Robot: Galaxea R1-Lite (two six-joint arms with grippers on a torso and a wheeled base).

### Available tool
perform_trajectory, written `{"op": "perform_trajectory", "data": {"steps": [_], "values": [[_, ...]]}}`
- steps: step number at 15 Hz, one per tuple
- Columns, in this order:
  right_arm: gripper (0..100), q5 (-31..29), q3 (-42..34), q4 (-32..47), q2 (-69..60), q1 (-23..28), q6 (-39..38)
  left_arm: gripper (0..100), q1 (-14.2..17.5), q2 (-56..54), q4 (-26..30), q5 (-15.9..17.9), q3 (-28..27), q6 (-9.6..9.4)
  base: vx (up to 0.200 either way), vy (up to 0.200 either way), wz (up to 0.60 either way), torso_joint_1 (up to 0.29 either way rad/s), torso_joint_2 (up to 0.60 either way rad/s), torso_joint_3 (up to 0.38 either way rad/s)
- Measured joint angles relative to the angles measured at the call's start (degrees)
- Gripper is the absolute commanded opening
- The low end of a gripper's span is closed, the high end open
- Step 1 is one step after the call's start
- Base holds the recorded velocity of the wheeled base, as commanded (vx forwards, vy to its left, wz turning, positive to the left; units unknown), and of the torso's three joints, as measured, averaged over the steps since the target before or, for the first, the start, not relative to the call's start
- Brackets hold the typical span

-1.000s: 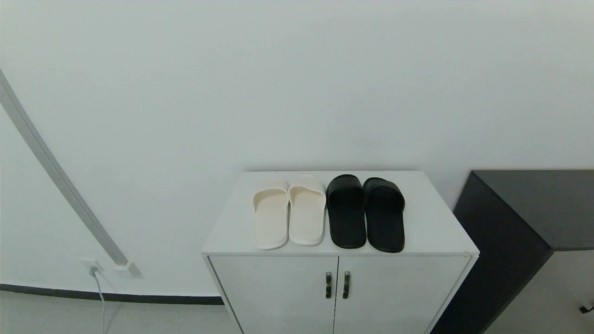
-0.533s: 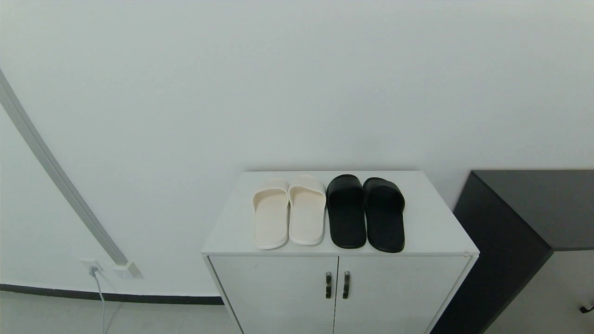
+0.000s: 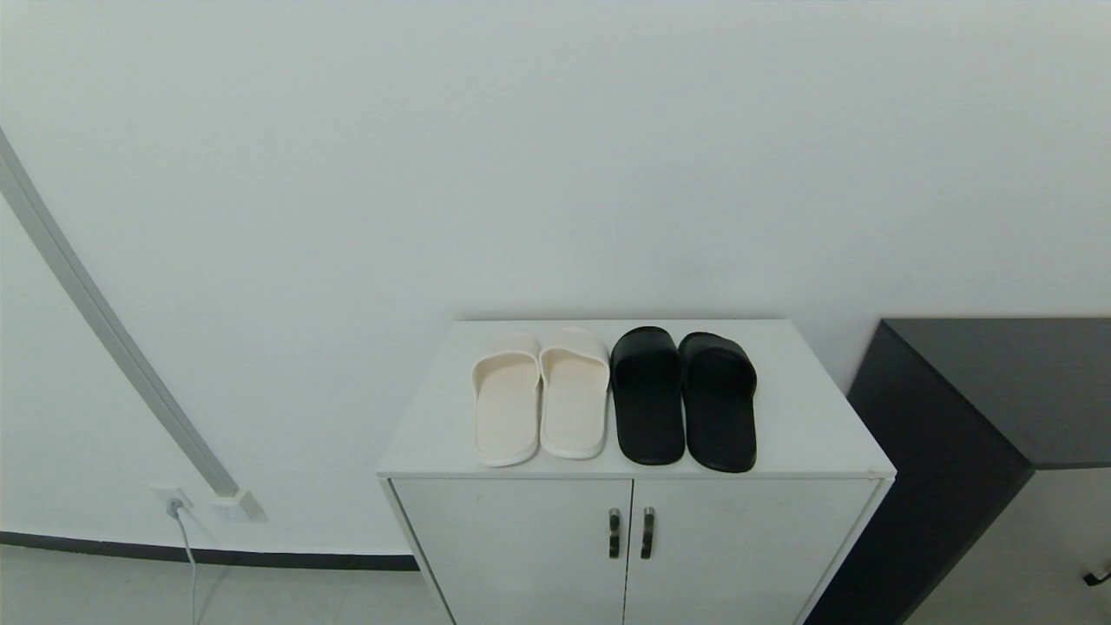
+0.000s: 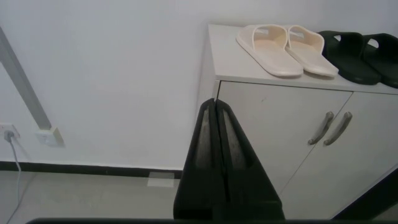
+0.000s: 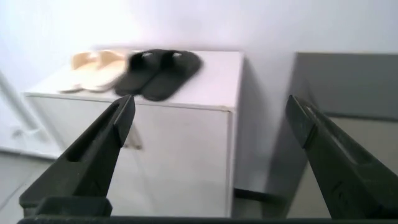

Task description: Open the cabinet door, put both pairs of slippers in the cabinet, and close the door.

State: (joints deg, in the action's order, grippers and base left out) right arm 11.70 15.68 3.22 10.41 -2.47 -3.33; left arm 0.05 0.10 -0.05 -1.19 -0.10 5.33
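head view is showing cream moulded slippers [image 3: 540,399] and black moulded slippers [image 3: 686,401] lying atop the shut white two-door cabinet [image 3: 521,555]; every step is remaining. left tool [image 4: 216,107] is pinching closed, right tool [image 5: 210,107] gaping wide.

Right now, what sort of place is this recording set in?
Probably a plain indoor room, perhaps an entryway mock-up: a white cabinet with white slippers and black slippers on top, a bare white wall behind, and a socket low on it.
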Motion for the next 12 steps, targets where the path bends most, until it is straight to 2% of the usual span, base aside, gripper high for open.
{"op": "perform_trajectory", "data": {"steps": [3,5,6,8,10,12], "values": [[100,2.26,-0.69,-11.15,15.58,-3.43,-0.26,0,0.02,0.0,0.05,-0.02,0.0,-0.07,0.0,0.0,0.0,0.0,0.0,0.0],[100,0.22,-1.12,-20.29,28.37,-7.58,-0.83,0,-0.02,0.0,0.05,-0.02,0.0,-0.07,0.0,0.0,0.0,0.0,0.0,0.0],[100,-2.29,-0.77,-24.37,34.27,-10.51,-1.78,0,-0.02,0.0,0.02,0.0,0.0,-0.07,0.0,0.0,0.0,0.0,0.0,0.0],[100,-10.4,1.6,-30.45,45.37,-19.91,-4.77,0,-0.02,0.0,0.05,-0.02,0.0,-0.09,0.0,0.0,0.0,0.0,0.0,0.0],[100,-18.54,5.99,-33.11,54.66,-28.55,-7.53,0,0.0,0.0,0.05,-0.02,0.0,-0.07,0.0,0.0,0.0,0.0,0.0,0.0],[100,-25.3,11.43,-34.23,63.12,-34.82,-10.65,0,0.02,0.0,0.05,-0.04,0.0,-0.07,0.0,0.0,0.0,0.0,0.0,0.0]]}}
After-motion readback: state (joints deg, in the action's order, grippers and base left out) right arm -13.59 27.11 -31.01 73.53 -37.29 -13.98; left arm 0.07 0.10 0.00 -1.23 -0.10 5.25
